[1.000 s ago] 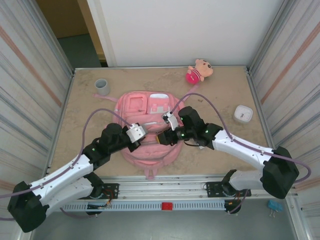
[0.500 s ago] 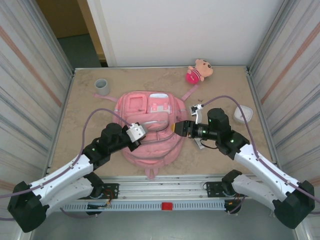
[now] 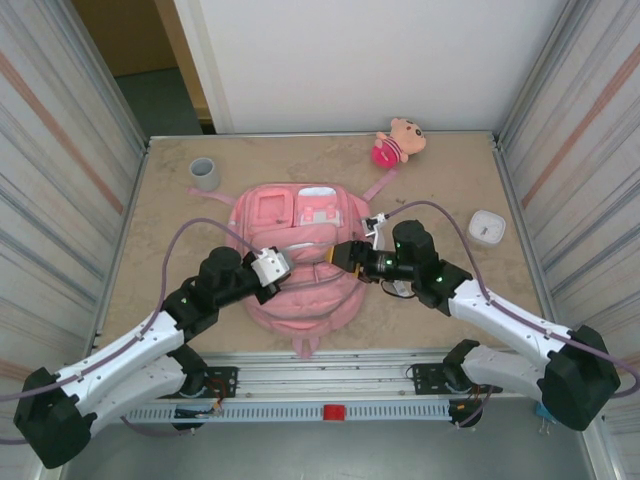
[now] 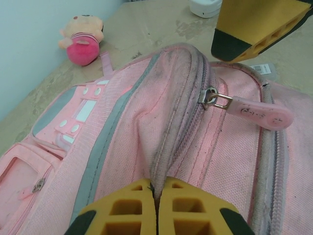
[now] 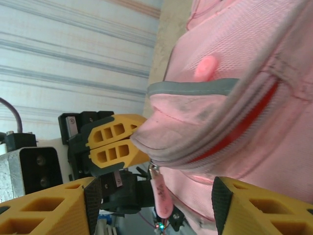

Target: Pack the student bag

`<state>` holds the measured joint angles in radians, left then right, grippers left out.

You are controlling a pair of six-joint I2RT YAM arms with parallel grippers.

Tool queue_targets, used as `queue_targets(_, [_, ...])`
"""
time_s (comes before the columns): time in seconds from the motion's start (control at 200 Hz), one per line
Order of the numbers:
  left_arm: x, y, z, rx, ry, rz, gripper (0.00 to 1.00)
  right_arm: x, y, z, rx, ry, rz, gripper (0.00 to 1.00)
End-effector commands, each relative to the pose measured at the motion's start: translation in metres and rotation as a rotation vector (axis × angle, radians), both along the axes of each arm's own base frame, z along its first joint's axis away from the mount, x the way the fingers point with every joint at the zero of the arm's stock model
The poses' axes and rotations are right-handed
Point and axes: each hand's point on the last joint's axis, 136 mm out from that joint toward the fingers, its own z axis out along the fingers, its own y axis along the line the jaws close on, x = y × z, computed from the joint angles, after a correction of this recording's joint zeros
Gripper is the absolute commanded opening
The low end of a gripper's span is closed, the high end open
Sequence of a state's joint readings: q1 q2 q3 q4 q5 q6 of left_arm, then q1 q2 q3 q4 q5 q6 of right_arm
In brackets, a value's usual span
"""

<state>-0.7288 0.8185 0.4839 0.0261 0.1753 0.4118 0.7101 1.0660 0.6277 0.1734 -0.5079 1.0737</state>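
Robotics lab test cell, seen from above.
A tan table [image 3: 450, 190] is boxed in by ribbed, metal-framed panels [image 3: 60, 150] and a white wall [image 3: 380, 60]. The left arm [image 3: 120, 360] and right arm [image 3: 500, 318] are bolted to an aluminium rail [image 3: 300, 385].

The backpack [image 3: 300, 300] is pink, with a grey band [image 4: 105, 142] beside the zip, white pocket trim and a paler pink zip pull [image 4: 257, 111]. The doll [image 3: 400, 140] has a tan head, pink-and-white stripes and a hot-pink body. The left tool [image 4: 156, 188] and right tool [image 3: 343, 256] are yellow with black tips. The surface [image 3: 450, 180] is mottled sandy beige, the cup [image 3: 205, 174] grey and the box [image 3: 486, 228] white.
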Motion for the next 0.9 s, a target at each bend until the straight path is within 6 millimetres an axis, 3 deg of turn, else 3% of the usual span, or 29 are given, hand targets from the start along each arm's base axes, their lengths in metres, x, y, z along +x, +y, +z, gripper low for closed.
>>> queue_targets(0.0, [-0.008,-0.02,0.051,-0.123,-0.139,-0.102,0.04,0.009,0.006,0.02,0.055,-0.028,-0.029,0.62])
queue_targets(0.225, [-0.017,-0.031,0.044,-0.084,-0.139,-0.165,0.05,0.016,0.005,0.018,0.075,-0.013,-0.076,0.58])
queue_targets(0.366, [-0.02,-0.033,0.041,-0.06,-0.131,-0.171,0.06,0.019,-0.001,0.018,0.072,-0.019,-0.119,0.48])
queue_targets(0.626, [-0.028,-0.03,0.034,-0.019,-0.128,-0.191,0.07,0.022,-0.013,0.016,0.08,0.018,-0.193,0.48])
queue_targets(0.812, [-0.035,-0.029,0.028,-0.004,-0.141,-0.225,0.08,0.024,-0.006,0.009,0.094,0.047,-0.178,0.36])
queue_targets(0.892, [-0.036,-0.027,0.028,0.0,-0.131,-0.223,0.09,0.024,-0.001,0.008,0.09,0.061,-0.163,0.36])
